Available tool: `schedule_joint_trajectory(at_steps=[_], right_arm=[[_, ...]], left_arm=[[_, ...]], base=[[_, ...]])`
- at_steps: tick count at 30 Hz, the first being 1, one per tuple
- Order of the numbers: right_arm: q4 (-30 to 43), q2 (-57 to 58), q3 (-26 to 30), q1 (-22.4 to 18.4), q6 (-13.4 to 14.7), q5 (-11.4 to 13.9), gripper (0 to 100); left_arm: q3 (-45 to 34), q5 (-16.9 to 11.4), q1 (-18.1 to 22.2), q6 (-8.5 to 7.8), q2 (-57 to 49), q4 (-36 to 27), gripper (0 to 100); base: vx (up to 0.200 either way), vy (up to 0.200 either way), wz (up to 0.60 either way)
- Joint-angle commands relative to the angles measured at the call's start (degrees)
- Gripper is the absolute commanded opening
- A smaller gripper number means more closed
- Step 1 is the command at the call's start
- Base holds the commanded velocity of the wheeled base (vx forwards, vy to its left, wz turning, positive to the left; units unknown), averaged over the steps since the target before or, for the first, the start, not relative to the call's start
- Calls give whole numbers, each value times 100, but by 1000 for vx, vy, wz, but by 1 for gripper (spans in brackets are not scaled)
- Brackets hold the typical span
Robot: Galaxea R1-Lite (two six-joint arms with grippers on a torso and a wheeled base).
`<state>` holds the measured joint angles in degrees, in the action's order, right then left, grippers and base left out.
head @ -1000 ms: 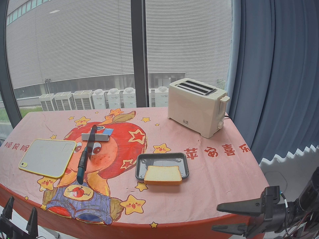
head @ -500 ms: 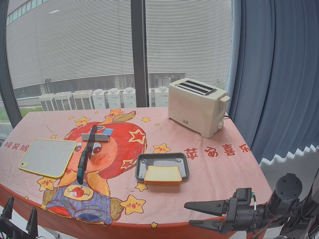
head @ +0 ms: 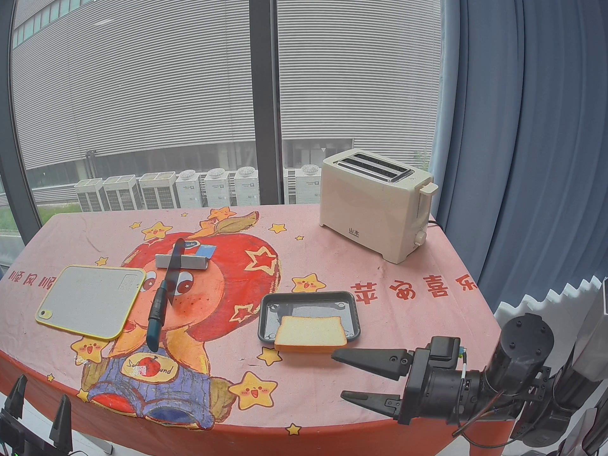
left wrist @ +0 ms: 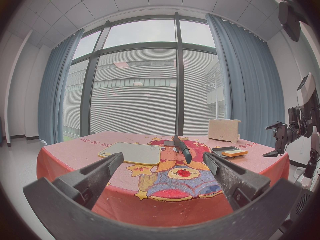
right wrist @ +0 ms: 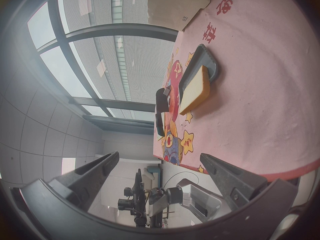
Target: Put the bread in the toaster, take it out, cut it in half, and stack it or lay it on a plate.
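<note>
Tablecloth w/ apple print by window, blue curtain; L gripper, R gripper jaws wide.

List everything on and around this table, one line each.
Tan square bread slice: one, on the tray's near edge.
Dark grey rectangular tray: one, table centre.
Cream two-slot toaster: one, far right.
White yellow-rimmed cutting board: one, left.
Teal-handled dark knife: one, beside the board.
Grey knife rest: one, under the blade.
Pink cartoon tablecloth: one.
Blue curtain: one, right.
Right gripper: black, fingers open, near the bread.
Left gripper: black, fingers open, near left corner.
</note>
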<state>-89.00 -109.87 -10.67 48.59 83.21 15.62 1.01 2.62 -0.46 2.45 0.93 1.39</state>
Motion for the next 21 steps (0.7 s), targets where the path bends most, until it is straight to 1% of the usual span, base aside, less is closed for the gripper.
schedule_joint_trajectory(at_steps=[1,3,4,5,7,13,16,21], right_arm=[[-21,-315,-252,-131,143,-24,100],[-21,-324,-357,-254,415,-15,100],[-21,-324,-375,-262,450,-15,100],[-12,-333,-463,-342,652,-15,100],[-3,-359,-542,-421,740,-15,100],[6,-720,-709,-684,767,-6,100],[-3,-966,-744,-728,767,-15,100],[23,-1027,-814,-728,767,-24,100]], left_arm=[[-84,2,2,1,-57,2,100],[-84,2,2,1,-57,2,100],[-84,2,2,1,-57,2,100],[-84,2,2,1,-57,2,100],[-84,2,2,1,-57,2,100],[-84,2,2,1,-57,2,100],[-84,2,2,1,-57,2,100],[-84,2,2,1,-57,2,100]], base=[[0,0,0],[0,0,0],[0,0,0],[0,0,0],[0,0,0],[0,0,0],[0,0,0],[0,0,0]])
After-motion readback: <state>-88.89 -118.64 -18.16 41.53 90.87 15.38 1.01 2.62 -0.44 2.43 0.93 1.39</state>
